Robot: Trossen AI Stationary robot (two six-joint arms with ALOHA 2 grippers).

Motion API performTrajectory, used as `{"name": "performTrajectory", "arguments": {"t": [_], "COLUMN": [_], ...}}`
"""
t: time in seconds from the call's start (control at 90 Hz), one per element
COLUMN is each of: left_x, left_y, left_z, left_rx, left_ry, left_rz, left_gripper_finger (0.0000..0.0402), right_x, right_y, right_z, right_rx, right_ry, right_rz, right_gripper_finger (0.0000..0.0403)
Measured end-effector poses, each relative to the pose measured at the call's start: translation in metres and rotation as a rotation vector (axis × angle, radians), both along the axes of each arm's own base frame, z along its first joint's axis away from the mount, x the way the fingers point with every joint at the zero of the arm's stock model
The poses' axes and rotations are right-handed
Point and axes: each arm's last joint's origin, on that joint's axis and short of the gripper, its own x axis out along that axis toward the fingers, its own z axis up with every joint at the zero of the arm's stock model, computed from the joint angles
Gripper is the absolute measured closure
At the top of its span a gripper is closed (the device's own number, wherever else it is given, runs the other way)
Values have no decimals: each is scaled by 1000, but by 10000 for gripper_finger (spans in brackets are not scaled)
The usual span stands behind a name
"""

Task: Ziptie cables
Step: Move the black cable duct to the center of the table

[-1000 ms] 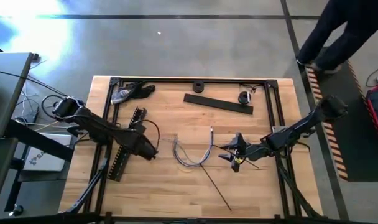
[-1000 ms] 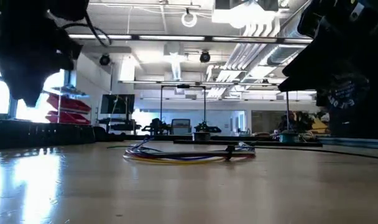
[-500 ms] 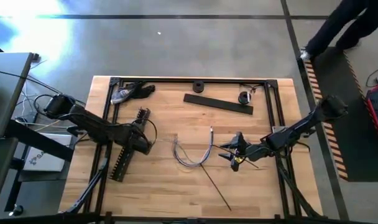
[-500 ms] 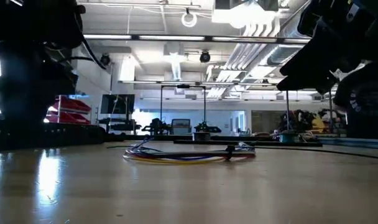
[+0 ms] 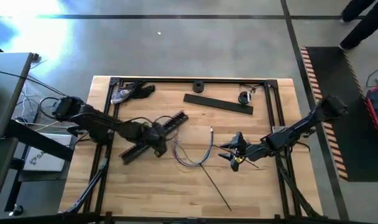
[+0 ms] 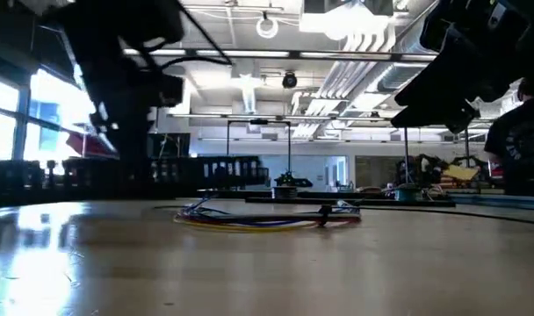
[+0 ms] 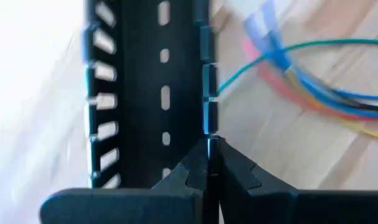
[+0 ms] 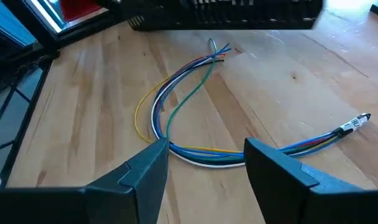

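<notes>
The bundle of thin, coloured, loosely curved cables [image 5: 192, 152] lay in a U shape near the middle of the pale wooden table [image 5: 176, 193], its two ends pointing toward the far edge. The left gripper [image 5: 156, 138] sat just beside the bundle's left end, its fingers [image 7: 201, 171] pressed together on the edge of a long black slotted plastic strip [image 5: 153, 137], which stretched slantwise from the left frame rail toward the cables. In the left wrist view the strip [image 7: 158, 93] ran straight ahead, with the cables [image 7: 313, 93] close alongside but apart from it. The right gripper [image 5: 229, 152] hovered just right of the bundle with its fingers [image 8: 145, 168] spread wide, and the curve of the cables [image 8: 195, 146] lay on the wood just ahead of the gap between them. A thin dark rod [image 5: 215, 186] ran from the bundle toward the near edge. A flat black bar [image 5: 217, 104] lay near the far edge, well apart from both grippers. Bare wood stretched along the near side of the table.
</notes>
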Motion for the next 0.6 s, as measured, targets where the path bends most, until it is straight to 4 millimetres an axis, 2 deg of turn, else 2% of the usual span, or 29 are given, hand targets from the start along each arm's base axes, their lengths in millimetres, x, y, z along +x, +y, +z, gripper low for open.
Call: {"name": "performTrajectory", "arguments": {"t": [0.178,0.311,0.467,0.6], "left_x": [51,84,108,119], "left_y": [14,31,49,45], "left_z": [2,-1,-18,-24], "left_rx": [146,184,143,139], "left_ry": [91,169,271,323], "left_rz": [-238,-280,-227,-204], "left_gripper_finger": [401,401,401,401], "right_x": [0,0,0,0], "right_y": [0,0,0,1], "right_z": [0,0,0,0], "right_rx": [20,38,55,56], "right_ry": [-2,-4,-2,-2], "right_rz": [-10,-20,-17,-14], "right_gripper_finger": [208,208,208,208]}}
